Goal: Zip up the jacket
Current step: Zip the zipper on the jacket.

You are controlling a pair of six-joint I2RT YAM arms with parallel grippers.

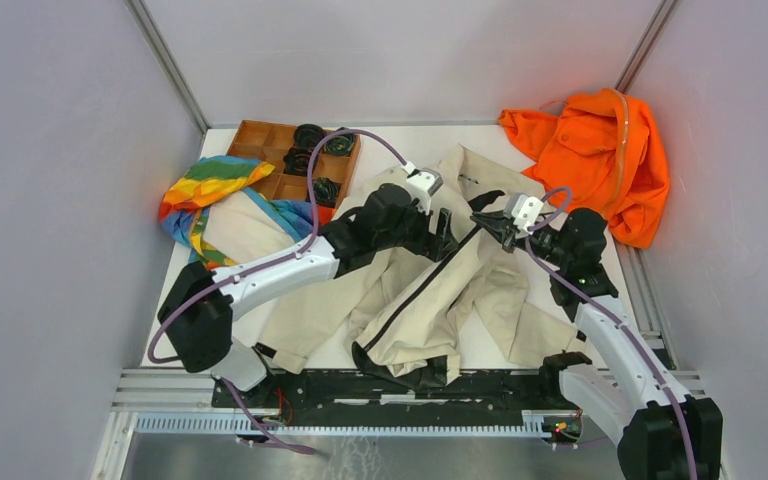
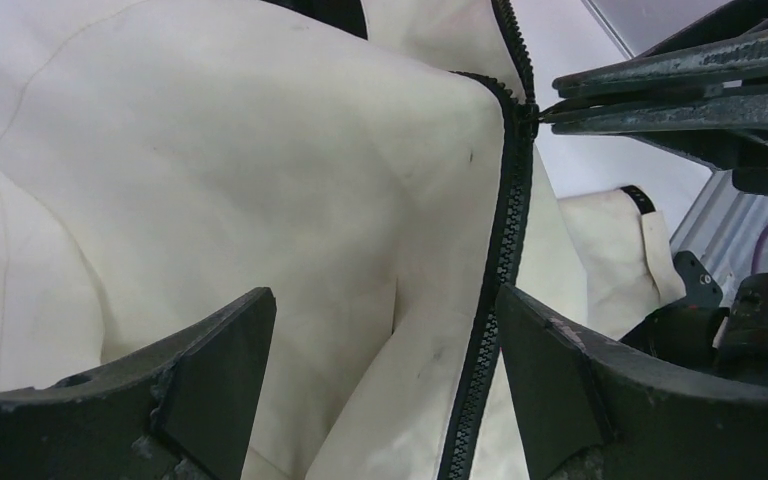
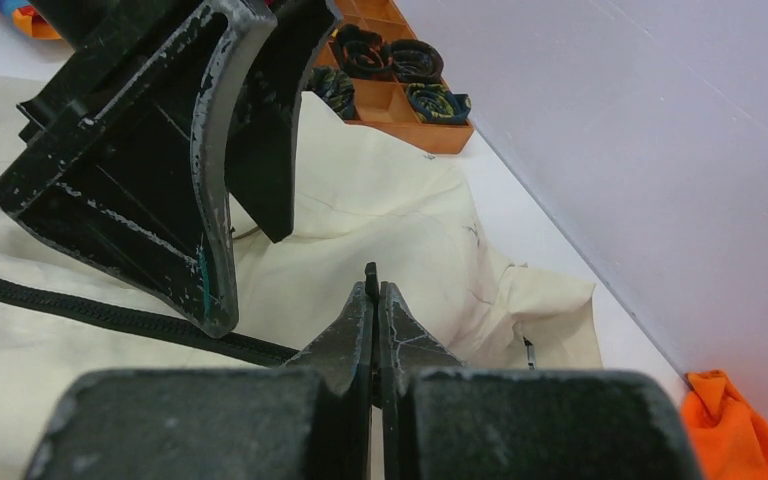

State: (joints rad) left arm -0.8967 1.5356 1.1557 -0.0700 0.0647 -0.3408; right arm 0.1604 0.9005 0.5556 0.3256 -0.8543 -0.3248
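The beige jacket (image 1: 430,300) lies spread over the middle of the table, its dark zipper (image 1: 415,295) running diagonally down its front. My right gripper (image 1: 490,222) is shut on the zipper pull (image 3: 370,273) near the top of the closed part. In the left wrist view the right fingers (image 2: 660,100) pinch the slider (image 2: 530,112). My left gripper (image 1: 447,240) hovers just left of the zipper, open. Between its fingertips (image 2: 210,370) are only a fold of jacket cloth (image 2: 260,180) and the zipper teeth (image 2: 500,260); neither is gripped. In the right wrist view the left gripper (image 3: 160,150) hangs over the zipper (image 3: 110,315).
A bright orange garment (image 1: 600,160) lies at the back right corner. A rainbow-striped cloth (image 1: 210,190) sits at the left beside a wooden tray (image 1: 260,140) holding dark rolled items (image 1: 310,135). Grey walls close in three sides of the table.
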